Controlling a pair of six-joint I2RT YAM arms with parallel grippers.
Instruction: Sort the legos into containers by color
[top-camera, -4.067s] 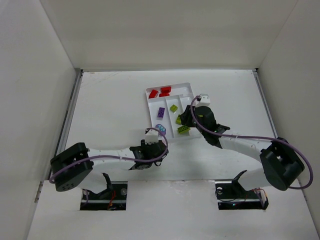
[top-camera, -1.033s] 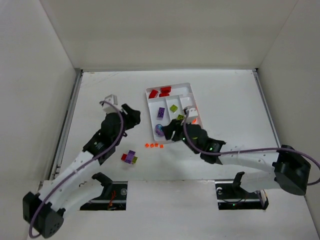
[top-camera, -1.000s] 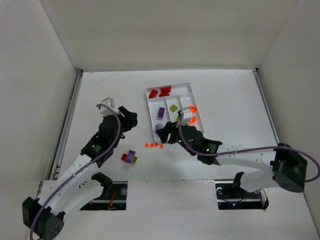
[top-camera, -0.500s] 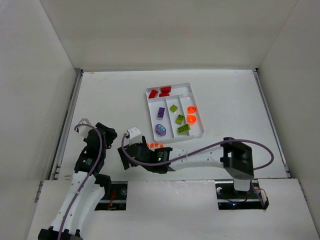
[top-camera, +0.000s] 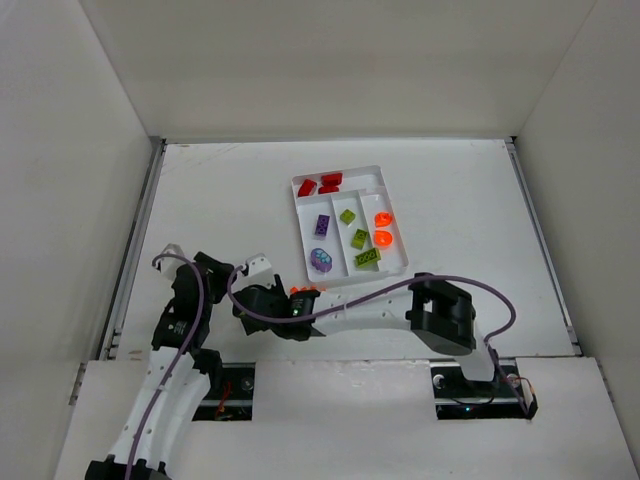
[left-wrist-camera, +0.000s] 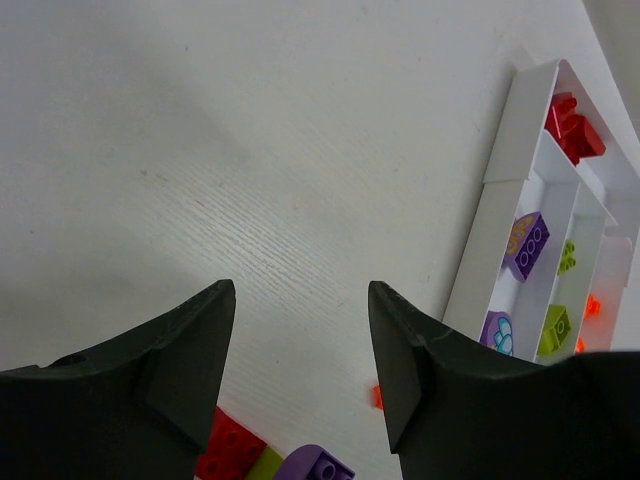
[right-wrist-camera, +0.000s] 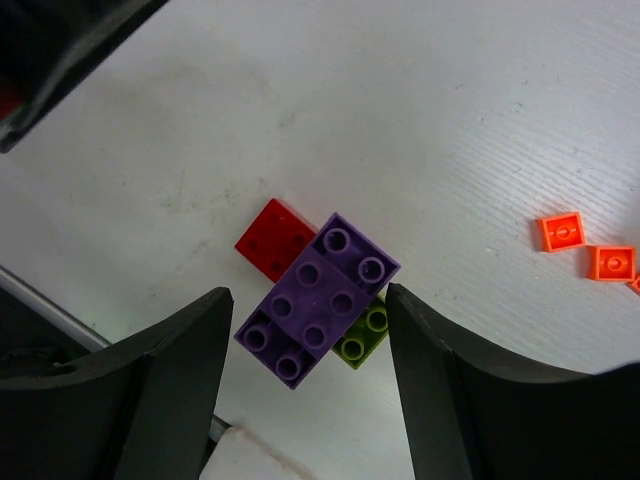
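The table (top-camera: 220, 190) is white with a faint wood-like grain, closed in by plain white walls at 9, 12 and 3 o'clock, with a metal rail (top-camera: 140, 220) along its 9 o'clock edge. The white tray (top-camera: 397, 240) sits a little toward 12 o'clock of the table's middle, turned slightly off square. Its crosswise section, at the 12 o'clock end, holds red bricks (top-camera: 320, 183). Of the three long sections, the one on the 9 o'clock side holds a purple brick (top-camera: 323, 224) and, at 6 o'clock of that, a round purple piece (top-camera: 322, 261). The middle one holds three lime pieces (top-camera: 359, 238) in a row, and the one on the 3 o'clock side holds two round orange pieces (top-camera: 382, 228). Loose on the table at about 7 o'clock of the tray lie small orange squares (right-wrist-camera: 563, 231) in a short line. Farther toward 8 o'clock is a small stack: a purple 2x4 brick (right-wrist-camera: 315, 300) lying diagonally over a red brick (right-wrist-camera: 272, 240) and a lime brick (right-wrist-camera: 362, 335). The right gripper (right-wrist-camera: 308, 290) hangs over this stack with its jaws spread, one on each side of the purple 2x4 brick; whether the fingers touch it I cannot tell. The left gripper (left-wrist-camera: 300, 300) is near the table's 7 o'clock corner, jaws apart with part of the stack in view between them, holding nothing.
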